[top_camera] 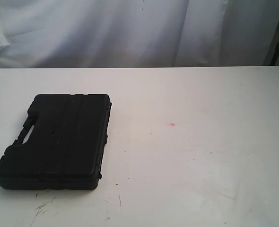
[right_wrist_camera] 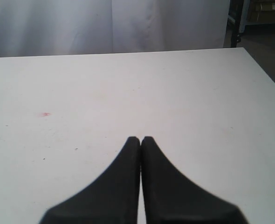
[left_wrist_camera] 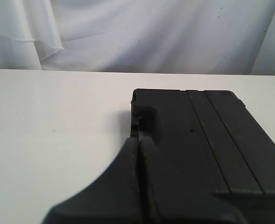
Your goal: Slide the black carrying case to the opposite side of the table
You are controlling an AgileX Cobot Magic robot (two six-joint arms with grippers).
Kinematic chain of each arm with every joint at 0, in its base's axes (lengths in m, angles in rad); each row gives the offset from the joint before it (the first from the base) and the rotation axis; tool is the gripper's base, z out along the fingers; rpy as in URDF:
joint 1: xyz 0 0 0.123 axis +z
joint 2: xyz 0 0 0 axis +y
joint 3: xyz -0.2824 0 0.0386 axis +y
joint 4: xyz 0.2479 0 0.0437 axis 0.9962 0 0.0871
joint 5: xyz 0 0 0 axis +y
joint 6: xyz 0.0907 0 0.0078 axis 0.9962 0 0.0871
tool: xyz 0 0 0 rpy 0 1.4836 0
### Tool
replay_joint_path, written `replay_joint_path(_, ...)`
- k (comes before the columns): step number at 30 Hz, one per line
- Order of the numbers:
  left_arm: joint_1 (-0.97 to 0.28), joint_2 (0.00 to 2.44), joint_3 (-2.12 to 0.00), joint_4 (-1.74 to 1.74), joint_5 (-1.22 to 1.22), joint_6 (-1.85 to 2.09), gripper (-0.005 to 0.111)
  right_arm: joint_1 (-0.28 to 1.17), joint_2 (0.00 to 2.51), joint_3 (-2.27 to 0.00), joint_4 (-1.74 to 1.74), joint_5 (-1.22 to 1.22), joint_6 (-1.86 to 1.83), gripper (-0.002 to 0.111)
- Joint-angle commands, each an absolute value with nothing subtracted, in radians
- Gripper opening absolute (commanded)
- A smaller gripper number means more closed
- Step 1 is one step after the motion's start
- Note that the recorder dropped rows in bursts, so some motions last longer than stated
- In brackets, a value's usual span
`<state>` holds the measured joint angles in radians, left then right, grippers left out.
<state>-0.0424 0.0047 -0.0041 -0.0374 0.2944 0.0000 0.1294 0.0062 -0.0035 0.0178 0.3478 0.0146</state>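
The black carrying case (top_camera: 59,139) lies flat on the left part of the white table (top_camera: 191,156), its handle facing the left edge. Neither arm shows in the exterior view. In the left wrist view my left gripper (left_wrist_camera: 139,140) is shut with nothing between its fingers, its tips just short of the handle side of the black carrying case (left_wrist_camera: 207,140). My right gripper (right_wrist_camera: 140,139) is shut and empty too, hanging over bare white table (right_wrist_camera: 128,93) well away from the case.
A small pink mark (top_camera: 172,125) sits near the table's middle. Dark scuffs (top_camera: 42,208) mark the front left. A white curtain (top_camera: 130,28) hangs behind the far edge. The table's right edge (right_wrist_camera: 268,79) shows in the right wrist view, with dark floor beyond.
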Motion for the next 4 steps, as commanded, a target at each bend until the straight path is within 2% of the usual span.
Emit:
replay_joint_path(1,-0.039,0.0,0.0,-0.041,0.284,0.008,0.0,0.123,0.0,0.0,0.02,0.346,0.015,0.0)
replay_joint_path(4,-0.039,0.0,0.0,-0.041,0.284,0.008,0.0,0.123,0.0,0.0,0.02,0.346,0.015,0.0)
